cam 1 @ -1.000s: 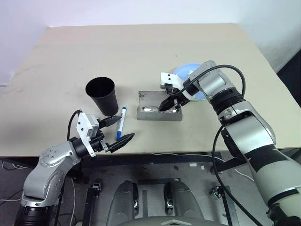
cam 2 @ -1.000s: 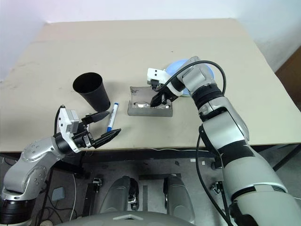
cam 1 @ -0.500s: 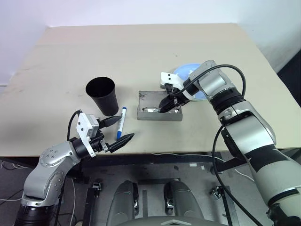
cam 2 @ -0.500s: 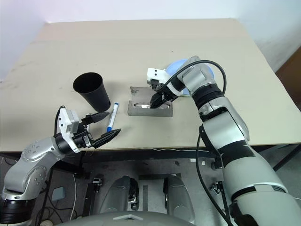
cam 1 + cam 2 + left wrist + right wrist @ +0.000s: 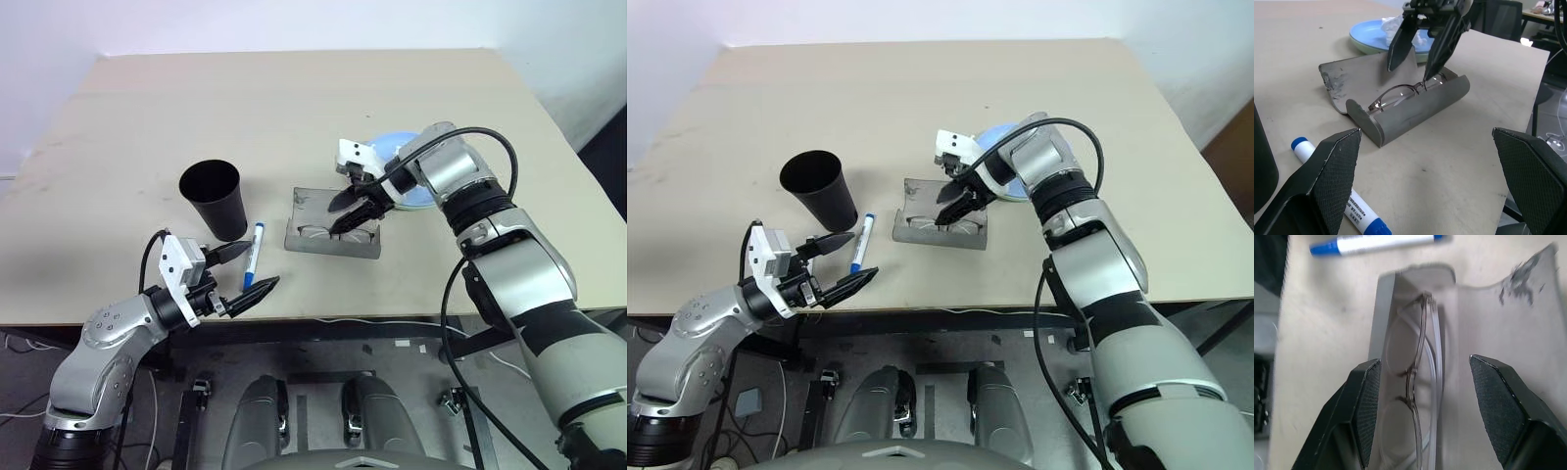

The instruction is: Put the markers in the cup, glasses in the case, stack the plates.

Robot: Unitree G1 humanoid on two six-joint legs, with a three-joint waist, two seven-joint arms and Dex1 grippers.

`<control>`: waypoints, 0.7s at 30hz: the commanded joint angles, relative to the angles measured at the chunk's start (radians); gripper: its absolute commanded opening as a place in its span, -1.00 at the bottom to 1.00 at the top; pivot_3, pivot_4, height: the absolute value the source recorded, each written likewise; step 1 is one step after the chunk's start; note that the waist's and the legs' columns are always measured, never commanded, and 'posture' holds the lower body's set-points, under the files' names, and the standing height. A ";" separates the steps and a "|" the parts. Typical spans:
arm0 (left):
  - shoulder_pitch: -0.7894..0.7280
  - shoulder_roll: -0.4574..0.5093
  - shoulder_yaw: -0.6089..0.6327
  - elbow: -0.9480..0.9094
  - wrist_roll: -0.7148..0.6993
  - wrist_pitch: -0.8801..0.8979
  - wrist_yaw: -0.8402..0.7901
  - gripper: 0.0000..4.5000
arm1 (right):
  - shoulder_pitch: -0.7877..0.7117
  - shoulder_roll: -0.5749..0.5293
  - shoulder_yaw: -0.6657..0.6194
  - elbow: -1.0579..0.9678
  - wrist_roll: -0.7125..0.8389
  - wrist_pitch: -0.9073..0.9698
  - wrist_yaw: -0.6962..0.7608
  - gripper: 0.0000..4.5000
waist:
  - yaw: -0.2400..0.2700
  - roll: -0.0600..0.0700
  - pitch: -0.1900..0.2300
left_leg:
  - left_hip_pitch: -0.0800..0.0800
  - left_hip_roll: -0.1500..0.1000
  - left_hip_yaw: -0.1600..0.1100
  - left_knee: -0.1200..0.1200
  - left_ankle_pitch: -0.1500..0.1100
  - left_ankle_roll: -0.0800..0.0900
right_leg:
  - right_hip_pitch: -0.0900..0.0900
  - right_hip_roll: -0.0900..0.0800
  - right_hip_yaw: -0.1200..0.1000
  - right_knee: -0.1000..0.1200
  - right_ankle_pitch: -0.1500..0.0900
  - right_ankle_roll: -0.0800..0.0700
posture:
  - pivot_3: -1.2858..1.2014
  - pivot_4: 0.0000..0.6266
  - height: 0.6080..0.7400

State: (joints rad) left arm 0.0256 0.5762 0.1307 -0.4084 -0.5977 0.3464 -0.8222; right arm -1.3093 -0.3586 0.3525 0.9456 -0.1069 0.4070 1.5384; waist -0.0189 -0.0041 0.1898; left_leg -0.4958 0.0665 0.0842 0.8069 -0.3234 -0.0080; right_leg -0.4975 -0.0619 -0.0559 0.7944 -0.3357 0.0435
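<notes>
Now the thin wire-framed glasses [image 5: 1418, 382] lie in the open grey felt case [image 5: 1415, 110], just beneath the right gripper [image 5: 348, 211], whose fingers stand apart and empty.

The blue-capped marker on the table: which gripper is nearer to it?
Left. The left gripper hangs open at the table's near edge, right beside the marker. The right gripper is farther off, open above the glasses in the case.

A wide beige table [image 5: 294, 108] was set against a pale white wall [image 5: 245, 24] at twelve o'clock. Darker flooring [image 5: 607, 157] was seen at three o'clock beyond the table's edge. Under the near edge, at six o'clock, a grey floor [image 5: 411, 392] with loose cables [image 5: 392, 328] was visible. Dark chairs [image 5: 1503, 19] were glimpsed in the left wrist view.
</notes>
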 commanded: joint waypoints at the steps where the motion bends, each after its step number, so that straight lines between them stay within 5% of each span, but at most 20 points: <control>1: -0.019 0.005 0.004 -0.031 -0.009 0.003 0.002 1.00 | -0.047 -0.008 -0.047 -0.026 0.037 0.007 0.009 0.35 | 0.000 0.000 0.000 | 0.000 0.000 0.000 0.000 0.000 0.000 | 0.000 0.000 0.000 0.000 0.000 0.000 | 0.03 -0.52 -0.06; 2: -0.022 0.006 0.006 -0.026 -0.009 0.003 0.000 1.00 | -0.055 -0.009 -0.065 -0.024 0.053 0.014 0.008 0.35 | 0.000 0.000 0.000 | 0.000 0.000 0.000 0.000 0.000 0.000 | 0.000 0.000 0.000 0.000 0.000 0.000 | 0.03 -0.52 -0.06; 11: -0.031 0.004 0.004 -0.003 -0.002 -0.007 -0.012 1.00 | -0.119 0.025 -0.194 0.129 0.091 -0.022 -0.257 -0.98 | -0.001 0.000 0.000 | 0.000 0.000 0.000 0.000 0.000 0.000 | 0.000 0.000 0.000 0.000 0.000 0.000 | 0.03 -0.52 -0.06; 21: -0.013 0.006 0.015 0.010 0.003 -0.027 -0.032 1.00 | -0.125 0.080 -0.226 0.307 0.052 -0.157 -0.514 -0.98 | -0.001 0.000 0.000 | 0.000 0.000 0.000 0.000 0.001 -0.001 | -0.001 0.000 0.000 0.001 0.000 0.000 | 0.03 -0.52 -0.06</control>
State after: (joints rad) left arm 0.0079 0.5771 0.1311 -0.3920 -0.5975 0.3406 -0.8462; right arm -1.3953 -0.2823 0.1444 1.2422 -0.0445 0.2823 1.0592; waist -0.0204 -0.0042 0.1897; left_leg -0.4962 0.0665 0.0847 0.8070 -0.3228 -0.0091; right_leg -0.4982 -0.0619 -0.0556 0.7954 -0.3356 0.0435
